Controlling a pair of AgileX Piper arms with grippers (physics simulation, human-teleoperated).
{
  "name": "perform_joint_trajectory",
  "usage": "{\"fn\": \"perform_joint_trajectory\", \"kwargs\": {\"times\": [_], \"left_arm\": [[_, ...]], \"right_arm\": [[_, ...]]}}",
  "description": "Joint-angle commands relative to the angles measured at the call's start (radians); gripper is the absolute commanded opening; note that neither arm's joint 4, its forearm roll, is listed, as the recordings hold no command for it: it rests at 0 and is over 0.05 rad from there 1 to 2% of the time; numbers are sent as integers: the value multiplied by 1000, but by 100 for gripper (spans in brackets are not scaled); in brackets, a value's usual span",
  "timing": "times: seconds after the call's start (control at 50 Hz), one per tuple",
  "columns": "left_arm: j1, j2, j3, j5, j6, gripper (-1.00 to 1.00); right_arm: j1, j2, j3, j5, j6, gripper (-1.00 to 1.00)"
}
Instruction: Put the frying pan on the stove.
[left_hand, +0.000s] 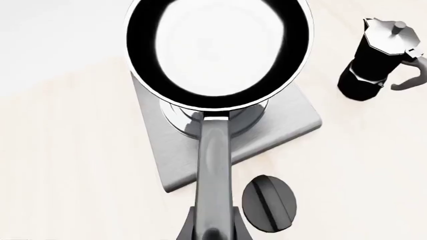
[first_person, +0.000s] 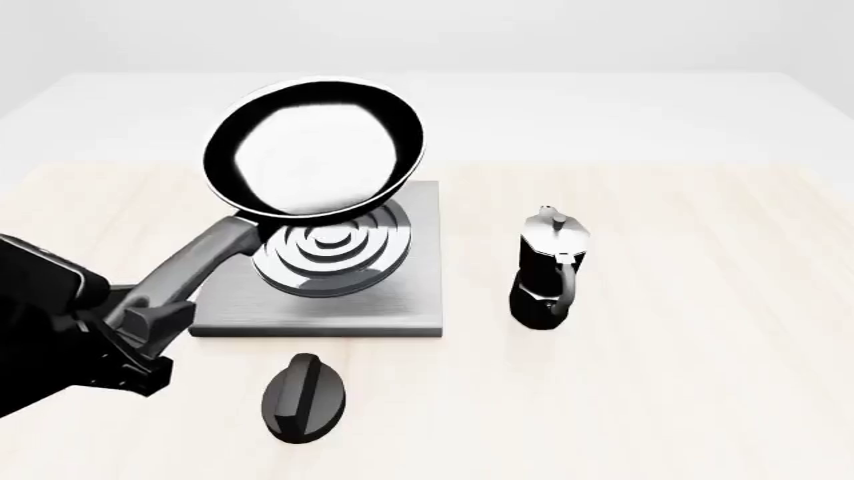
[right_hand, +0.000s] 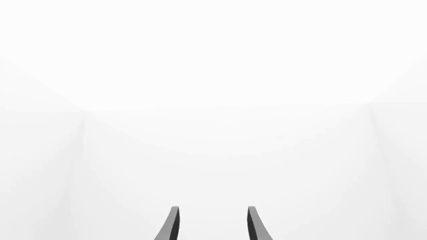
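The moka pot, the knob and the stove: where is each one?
moka pot (first_person: 545, 270), front view, on its black body.
knob (first_person: 304, 398), front view, on its top ridge.
stove (first_person: 420, 290), front view, on bare plate.

Your left arm reaches in from the near left of the stove (first_person: 400, 300), forearm angled up toward it. Your left gripper (first_person: 134, 325) is clamped on the end of the frying pan (first_person: 315, 148) handle, carrying the pan above the stove. Your right gripper (right_hand: 212, 225) has its fingers spread, nothing between them, facing blank white background.
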Motion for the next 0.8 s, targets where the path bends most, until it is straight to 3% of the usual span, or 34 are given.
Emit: {"fn": "perform_joint_trajectory", "kwargs": {"times": [0.02, 0.8], "left_arm": [[2, 23, -6, -48, 2, -100], [2, 116, 33, -146, -16, -100]], "right_arm": [[2, 0, 0, 1, -3, 100], [7, 0, 21, -8, -19, 100]]}}
